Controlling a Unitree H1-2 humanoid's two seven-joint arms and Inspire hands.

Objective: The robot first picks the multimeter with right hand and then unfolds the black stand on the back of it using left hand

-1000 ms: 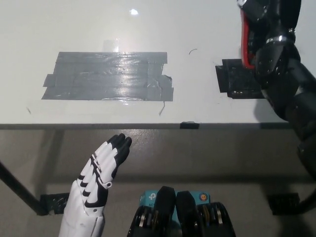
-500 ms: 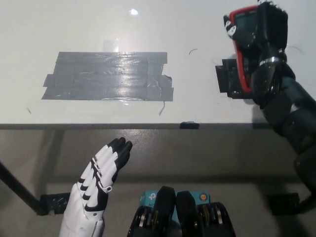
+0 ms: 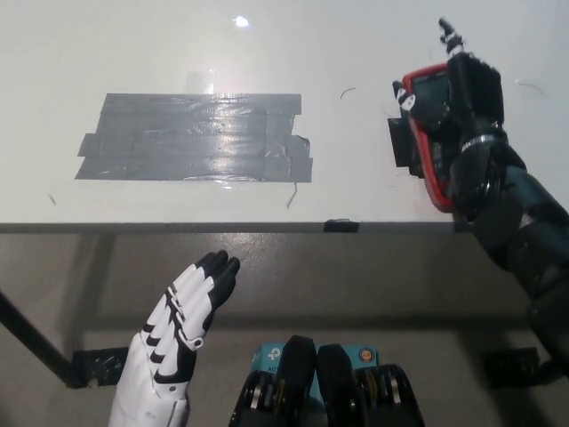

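Observation:
The multimeter [image 3: 428, 124] is dark with a red rubber edge, and it is held above the right side of the white table [image 3: 178, 53]. My black right hand [image 3: 467, 107] is shut on it, fingers wrapped over its right side. The multimeter hangs over a black tape patch [image 3: 402, 142] on the table. Its back and the stand are hidden from this view. My white left hand [image 3: 182, 316] rests open at the lower left, below the table's front edge, far from the multimeter.
A large patch of grey tape [image 3: 196, 138] covers the middle left of the table. A small black marker [image 3: 341, 226] sits on the table's front edge. Table legs and the floor show below.
My right hand has brought the multimeter down and leftward, toward the black tape patch, turning it so its front shows. The left hand has barely moved.

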